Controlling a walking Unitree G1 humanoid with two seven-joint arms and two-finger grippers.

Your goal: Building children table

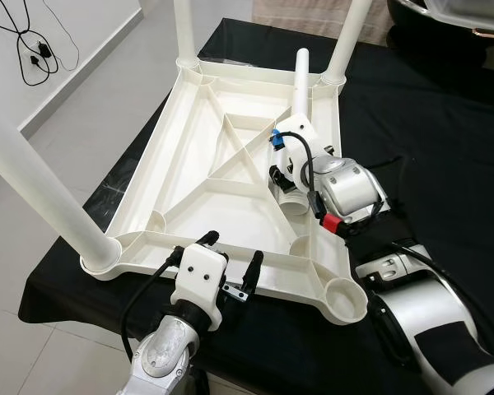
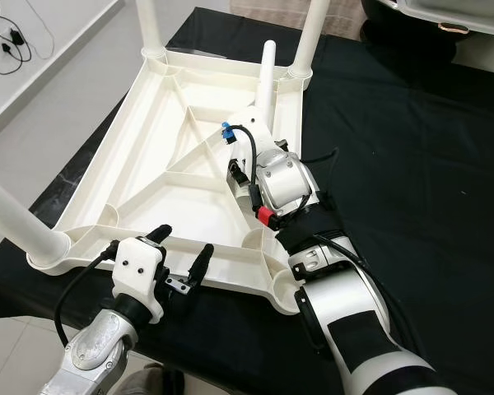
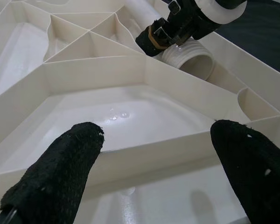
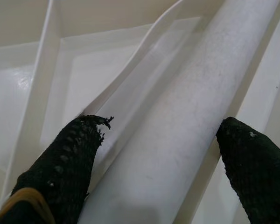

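The right gripper [image 4: 158, 158] is open around a loose white table leg [image 1: 300, 82], one finger [image 4: 60, 168] on each side. The leg lies inside the upturned tabletop [image 1: 189, 164]. The left gripper [image 1: 233, 262] hovers spread wide, empty, over the tabletop's near rim.

A white plastic tabletop [image 1: 189, 156] is laid upside down, ribbed underside up. Three white legs [image 1: 41, 193] are stood in its far-left, far-right and near-left corner sockets. A fourth leg [image 1: 299, 123] is laid loose along the right side, threaded end nearest; the near-right socket [image 1: 343, 296] is left open.
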